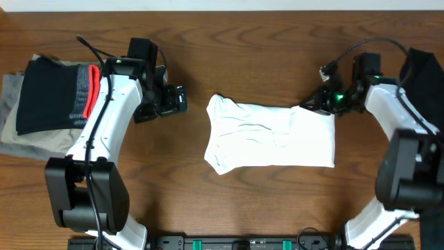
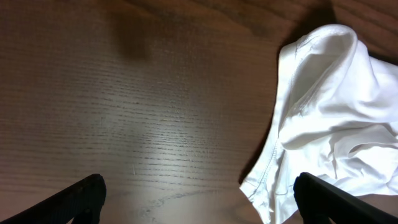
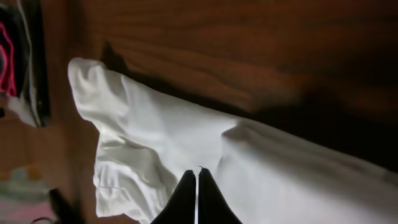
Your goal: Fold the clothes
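Observation:
The clothes, a white T-shirt [image 1: 270,135], lie folded into a wrinkled rectangle in the middle of the wooden table. My left gripper [image 1: 177,101] hovers just left of its upper left corner, open wide with only bare wood between the fingers [image 2: 87,193]. In the left wrist view the shirt's hemmed corner [image 2: 336,112] lies by the right finger. My right gripper [image 1: 320,103] sits at the shirt's upper right corner. In the right wrist view its jaws [image 3: 197,174] are pressed together over the white cloth [image 3: 155,137].
A black garment with a red-and-grey band [image 1: 48,94] lies on olive-grey garments [image 1: 21,132] at the far left, under the left arm. Dark cloth [image 1: 423,76] lies at the right edge behind the right arm. Both arm bases stand at the front edge.

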Controlling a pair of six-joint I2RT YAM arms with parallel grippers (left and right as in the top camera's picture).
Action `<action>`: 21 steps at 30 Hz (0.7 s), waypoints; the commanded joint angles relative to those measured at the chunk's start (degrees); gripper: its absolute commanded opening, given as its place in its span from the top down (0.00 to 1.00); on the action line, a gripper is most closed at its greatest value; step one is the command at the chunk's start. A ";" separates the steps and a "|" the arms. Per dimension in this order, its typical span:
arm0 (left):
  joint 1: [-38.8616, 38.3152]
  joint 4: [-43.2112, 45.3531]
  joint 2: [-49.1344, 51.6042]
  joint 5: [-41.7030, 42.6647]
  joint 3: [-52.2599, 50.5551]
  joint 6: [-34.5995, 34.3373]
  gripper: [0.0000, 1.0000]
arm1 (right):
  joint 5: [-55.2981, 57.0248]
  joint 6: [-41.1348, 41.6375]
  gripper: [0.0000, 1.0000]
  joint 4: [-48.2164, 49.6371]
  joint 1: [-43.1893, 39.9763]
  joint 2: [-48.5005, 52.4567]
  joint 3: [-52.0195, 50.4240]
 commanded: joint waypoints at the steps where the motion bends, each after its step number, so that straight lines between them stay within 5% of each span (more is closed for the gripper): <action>1: 0.17 -0.57 -0.63 -0.70 -0.61 0.35 0.02 | -5.51 -1.03 0.98 1.03 -0.15 5.05 -0.85; 10: 0.17 -0.57 -0.63 -0.70 -0.61 0.35 0.02 | -5.51 -0.92 0.99 6.01 -0.44 12.17 -0.59; 21: 0.17 -0.55 -0.63 -0.70 -0.61 0.35 0.02 | -4.98 -2.14 0.98 -4.66 -1.38 -7.43 1.27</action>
